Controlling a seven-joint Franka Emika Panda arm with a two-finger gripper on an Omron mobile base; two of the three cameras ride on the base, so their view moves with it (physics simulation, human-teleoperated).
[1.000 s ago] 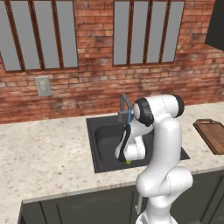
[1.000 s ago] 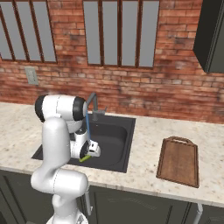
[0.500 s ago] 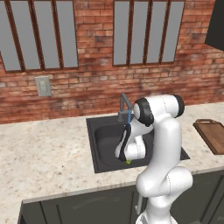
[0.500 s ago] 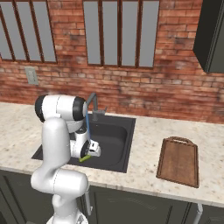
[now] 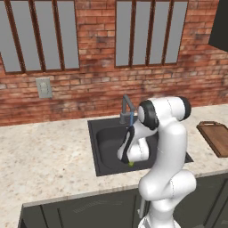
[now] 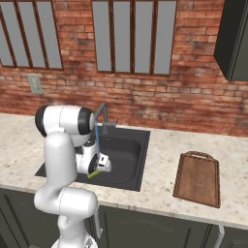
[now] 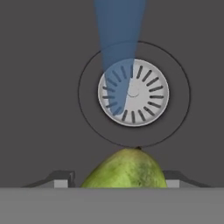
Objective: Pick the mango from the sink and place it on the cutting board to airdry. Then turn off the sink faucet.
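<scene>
The yellow-green mango [image 7: 124, 169] lies on the floor of the dark sink [image 5: 99, 149], just short of the round silver drain [image 7: 133, 92]. My gripper [image 7: 118, 181] reaches down into the basin and is shut on the mango, one fingertip [image 7: 63, 179] against each side. From the base views the mango [image 5: 131, 164] [image 6: 94, 173] peeks out under the hand [image 6: 98, 164]. The grey sink faucet [image 5: 126, 107] [image 6: 102, 112] stands at the back rim, and a blue stream of water [image 7: 118, 39] falls onto the drain. The reddish-brown cutting board [image 6: 197, 179] [image 5: 216, 138] lies on the counter right of the sink.
A speckled stone counter [image 5: 44, 156] runs on both sides of the sink [image 6: 133, 160]. A brick wall with windows [image 5: 147, 35] rises behind it, with an outlet plate [image 5: 43, 87] to the left. A dark cabinet [image 6: 235, 38] hangs at the upper right.
The jaws have drawn in from wide apart until they meet the mango's sides. The arm has shifted slightly, and the mango is still in the sink.
</scene>
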